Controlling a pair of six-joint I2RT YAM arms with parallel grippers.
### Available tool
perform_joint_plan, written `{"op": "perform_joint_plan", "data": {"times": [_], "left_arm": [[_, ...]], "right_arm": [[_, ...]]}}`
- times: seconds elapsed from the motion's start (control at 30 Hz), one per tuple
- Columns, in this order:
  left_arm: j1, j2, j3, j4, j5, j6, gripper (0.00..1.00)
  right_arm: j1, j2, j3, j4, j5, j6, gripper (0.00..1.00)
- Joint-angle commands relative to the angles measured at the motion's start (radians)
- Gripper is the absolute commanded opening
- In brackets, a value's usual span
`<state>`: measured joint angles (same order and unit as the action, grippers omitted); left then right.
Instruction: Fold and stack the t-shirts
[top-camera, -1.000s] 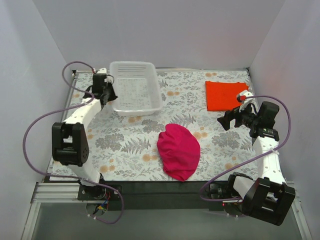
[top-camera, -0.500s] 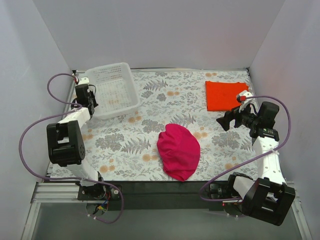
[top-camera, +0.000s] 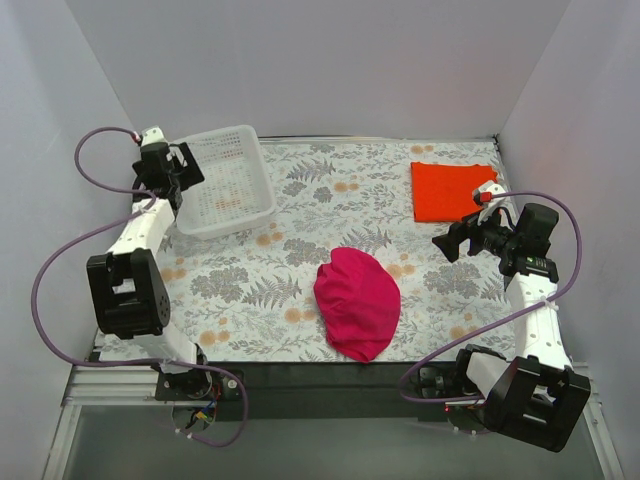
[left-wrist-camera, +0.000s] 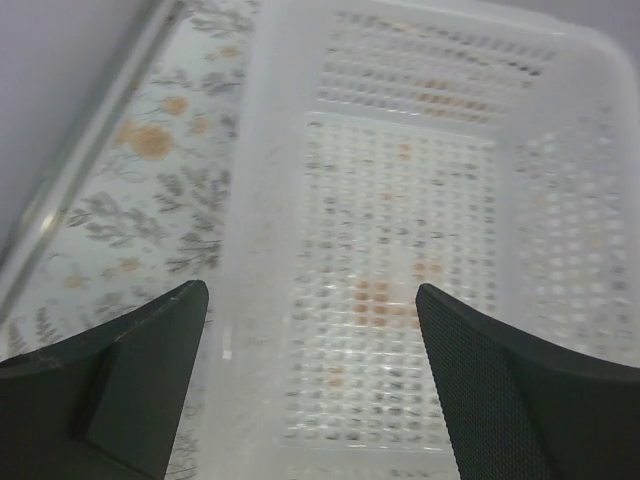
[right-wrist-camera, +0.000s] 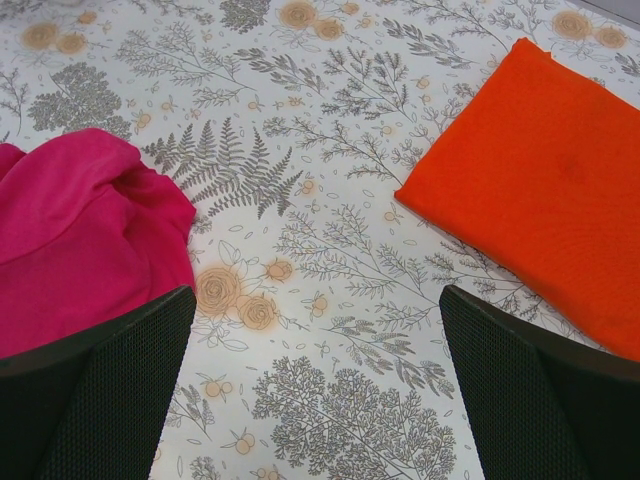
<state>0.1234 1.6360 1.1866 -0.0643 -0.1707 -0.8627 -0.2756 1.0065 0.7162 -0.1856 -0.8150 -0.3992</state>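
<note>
From above, the crumpled magenta t-shirt (top-camera: 357, 303) lies at the front middle of the surface (top-camera: 300, 200), and the folded orange t-shirt (top-camera: 448, 190) lies far right.

Left wrist: the left end effector (left-wrist-camera: 310, 292) stands apart, with the white basket (left-wrist-camera: 262, 150) and its side wall between the fingers.

Right wrist: the right end effector (right-wrist-camera: 315, 295) is wide apart, above the surface between both shirts.

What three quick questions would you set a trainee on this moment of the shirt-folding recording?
1. True or false: the bright orange-red cloth shirt lies folded flat.
2. Short answer: is the magenta-pink cloth shirt folded?
3. The open left gripper hangs over: A) the white perforated plastic basket; B) the orange-red shirt; C) the magenta-pink shirt.

Key: 1 true; 2 no, it lies bunched up; 3 A.
</note>
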Motion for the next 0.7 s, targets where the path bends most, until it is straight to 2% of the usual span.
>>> {"op": "perform_joint_plan", "data": {"times": [0.0,0.1,0.13,0.27,0.47,0.57,0.6,0.67], "left_arm": [[-0.071,0.060,0.179,-0.196,0.241,-0.134,0.77],[-0.174,0.213,0.322,-0.343,0.301,-0.171,0.76],[-0.198,0.246,0.417,-0.374,0.297,-0.180,0.76],[-0.307,0.392,0.582,-0.474,0.183,-0.225,0.77],[-0.392,0.566,0.749,-0.569,-0.007,-0.254,0.74],[-0.419,0.643,0.836,-0.653,-0.159,-0.259,0.61],[-0.424,0.662,0.849,-0.687,-0.227,-0.260,0.51],[-0.424,0.657,0.846,-0.689,-0.271,-0.253,0.38]], "right_arm": [[-0.005,-0.020,0.020,-0.012,-0.021,-0.004,0.98],[-0.005,-0.022,0.020,-0.012,-0.016,-0.006,0.98],[-0.005,-0.022,0.020,-0.014,-0.015,-0.007,0.98],[-0.005,-0.025,0.019,-0.014,-0.010,-0.007,0.98],[-0.005,-0.025,0.019,-0.014,-0.012,-0.009,0.98],[-0.005,-0.025,0.020,-0.014,-0.012,-0.009,0.98],[-0.005,-0.025,0.020,-0.015,-0.010,-0.010,0.98],[-0.005,-0.025,0.019,-0.015,-0.009,-0.010,0.98]]}}
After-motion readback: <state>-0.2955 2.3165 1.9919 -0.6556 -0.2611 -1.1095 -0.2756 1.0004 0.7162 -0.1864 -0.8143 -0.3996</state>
